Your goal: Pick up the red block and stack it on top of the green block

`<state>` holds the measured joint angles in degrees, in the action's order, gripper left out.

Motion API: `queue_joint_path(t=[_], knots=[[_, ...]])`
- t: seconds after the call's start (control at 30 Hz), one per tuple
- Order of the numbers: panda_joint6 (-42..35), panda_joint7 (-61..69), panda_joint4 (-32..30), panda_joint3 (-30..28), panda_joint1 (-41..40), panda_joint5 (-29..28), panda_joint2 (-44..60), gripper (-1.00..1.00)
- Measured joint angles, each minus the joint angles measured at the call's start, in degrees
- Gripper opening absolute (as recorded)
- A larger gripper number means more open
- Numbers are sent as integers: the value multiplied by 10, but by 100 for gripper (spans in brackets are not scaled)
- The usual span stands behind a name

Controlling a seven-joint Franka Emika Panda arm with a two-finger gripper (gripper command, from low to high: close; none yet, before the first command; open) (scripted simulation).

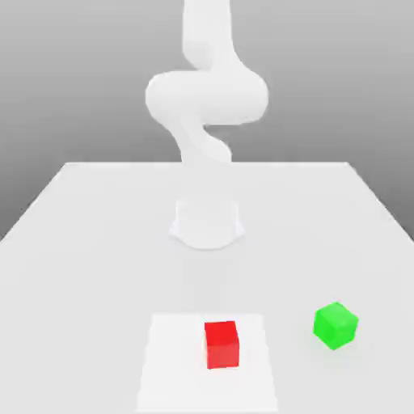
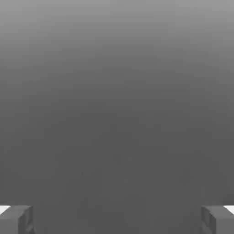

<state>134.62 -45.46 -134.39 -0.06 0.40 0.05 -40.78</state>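
White panel (image 1: 206,388) under red block (image 1: 221,345), arm (image 1: 207,97) upright and bent, claw (image 2: 117,221) spread apart

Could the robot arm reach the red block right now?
Probably yes: the red block sits out in the open on the white patch, with the green block well aside, and the gripper is open.

Arm (image 1: 208,97) cut off (top edge)
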Motion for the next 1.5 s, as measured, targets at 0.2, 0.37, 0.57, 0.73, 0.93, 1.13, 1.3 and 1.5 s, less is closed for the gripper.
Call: queue_joint_path(t=[0.2, 0.37, 0.57, 0.73, 0.93, 1.13, 1.3, 1.5], knots=[[73, 11, -66, 2, 7, 3, 130, 0], [131, 19, -119, 4, 12, 4, 234, 0], [201, 27, -183, 8, 17, 2, 358, 0], [269, 28, -213, 7, 22, -2, 462, 0], [350, 27, -202, 3, 25, -4, 559, -100], [350, 25, -202, 4, 24, -6, 558, -100], [273, 28, -215, 7, 22, -3, 468, -100], [219, 136, -216, 53, 93, 1, 413, -100]])
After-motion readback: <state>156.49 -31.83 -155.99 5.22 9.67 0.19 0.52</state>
